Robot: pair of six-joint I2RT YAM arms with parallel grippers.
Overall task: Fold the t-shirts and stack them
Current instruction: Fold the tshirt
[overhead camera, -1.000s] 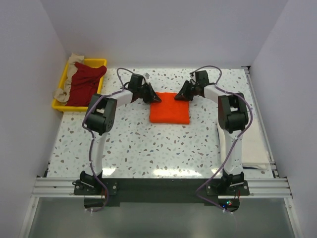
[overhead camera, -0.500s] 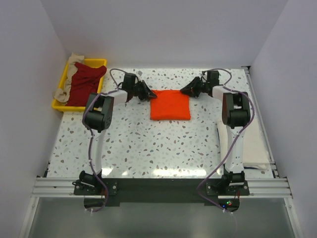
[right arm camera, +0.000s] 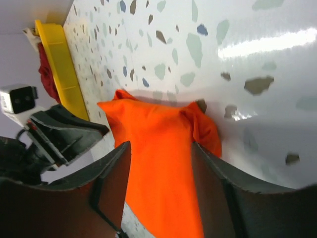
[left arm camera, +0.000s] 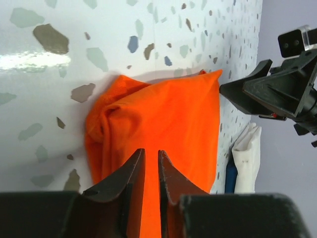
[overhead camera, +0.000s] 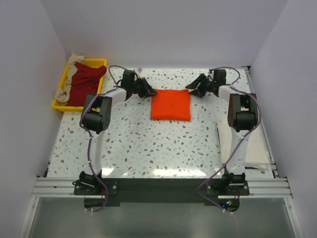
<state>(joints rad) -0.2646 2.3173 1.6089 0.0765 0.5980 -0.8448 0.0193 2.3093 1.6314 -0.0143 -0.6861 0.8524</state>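
Orange soft cloth t-shirt (overhead camera: 170,105), folded square, is lying far-centre on the speckled table (overhead camera: 148,144). Left gripper (overhead camera: 148,92) is standing narrowly parted beside its far-left corner, right gripper (overhead camera: 190,90) wide beside its far-right (both are gripping nothing).

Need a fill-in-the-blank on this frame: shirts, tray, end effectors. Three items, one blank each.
1. The folded t-shirt in the middle of the table is ___.
2. The tray holding the dark red t-shirt is ___.
3. The right end effector holds nothing; its jaws stand ___.
Missing words: orange; yellow; open.
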